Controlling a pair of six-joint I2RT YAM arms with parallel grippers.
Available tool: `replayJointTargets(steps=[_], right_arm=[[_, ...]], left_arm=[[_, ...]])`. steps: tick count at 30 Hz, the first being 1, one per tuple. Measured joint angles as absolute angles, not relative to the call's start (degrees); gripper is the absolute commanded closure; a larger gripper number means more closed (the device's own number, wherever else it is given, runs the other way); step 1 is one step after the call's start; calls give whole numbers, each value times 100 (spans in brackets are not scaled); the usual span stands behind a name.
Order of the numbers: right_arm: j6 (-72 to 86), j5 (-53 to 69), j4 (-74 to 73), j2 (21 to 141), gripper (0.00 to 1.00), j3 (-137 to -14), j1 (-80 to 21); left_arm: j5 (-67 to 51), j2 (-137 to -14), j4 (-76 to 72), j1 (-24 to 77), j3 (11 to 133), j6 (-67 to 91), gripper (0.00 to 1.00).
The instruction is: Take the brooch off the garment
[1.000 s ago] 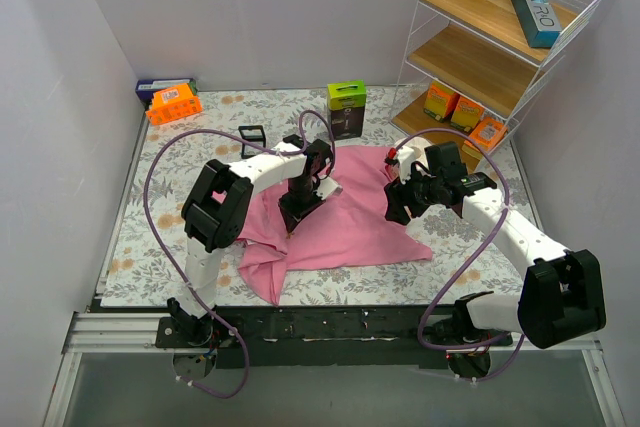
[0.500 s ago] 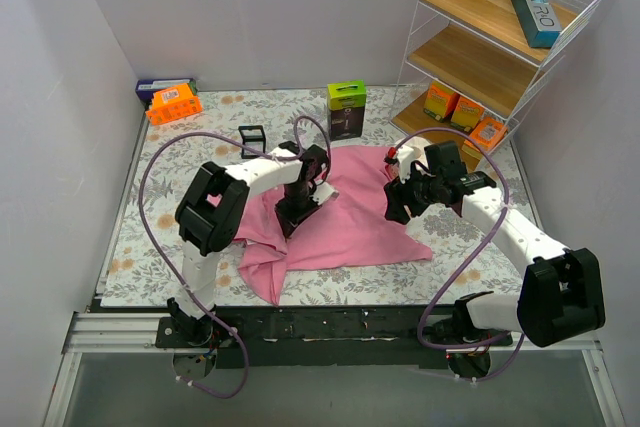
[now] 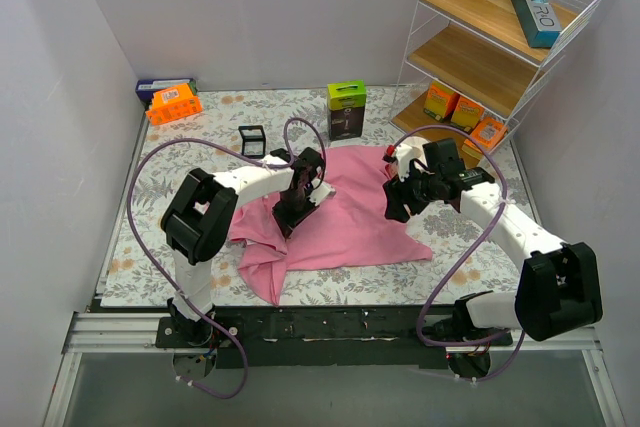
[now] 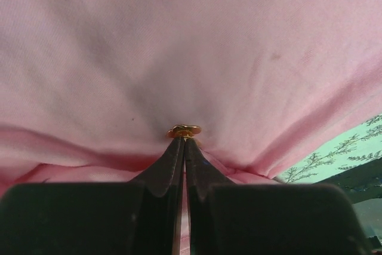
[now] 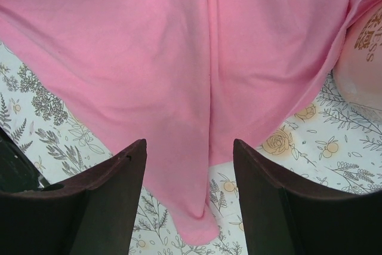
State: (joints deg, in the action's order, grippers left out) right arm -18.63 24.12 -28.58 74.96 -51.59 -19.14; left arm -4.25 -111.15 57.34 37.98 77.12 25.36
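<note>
The left arm (image 3: pixel 255 175) and the right arm (image 3: pixel 515 230) are both made of smooth white links joined by bulky black joint housings, and each stands on a black base. A thin purple cable (image 3: pixel 132 205) runs in loose loops along each arm. The left gripper (image 4: pixel 184 140) has matte black fingers (image 4: pixel 164 168) that taper to thin, blade-like tips, while the right gripper (image 5: pixel 188 144) has broader black fingers (image 5: pixel 107 201) with flat, slanted inner faces.

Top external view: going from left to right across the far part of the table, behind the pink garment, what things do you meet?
From the left: orange box → small black frame → green-topped box → wire shelf rack.
</note>
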Motion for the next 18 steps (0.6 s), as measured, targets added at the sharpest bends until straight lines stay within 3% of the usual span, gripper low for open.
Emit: replayJointTargets(steps=[15, 18], right_arm=[[-1992, 2324, -3059, 7634, 33, -5249, -1914], [-1999, 2279, -3074, 7634, 33, -5293, -1914]], left_arm=[[-204, -11668, 5614, 3793, 8552, 2561, 100], [-202, -11548, 5426, 3793, 8364, 2578, 88]])
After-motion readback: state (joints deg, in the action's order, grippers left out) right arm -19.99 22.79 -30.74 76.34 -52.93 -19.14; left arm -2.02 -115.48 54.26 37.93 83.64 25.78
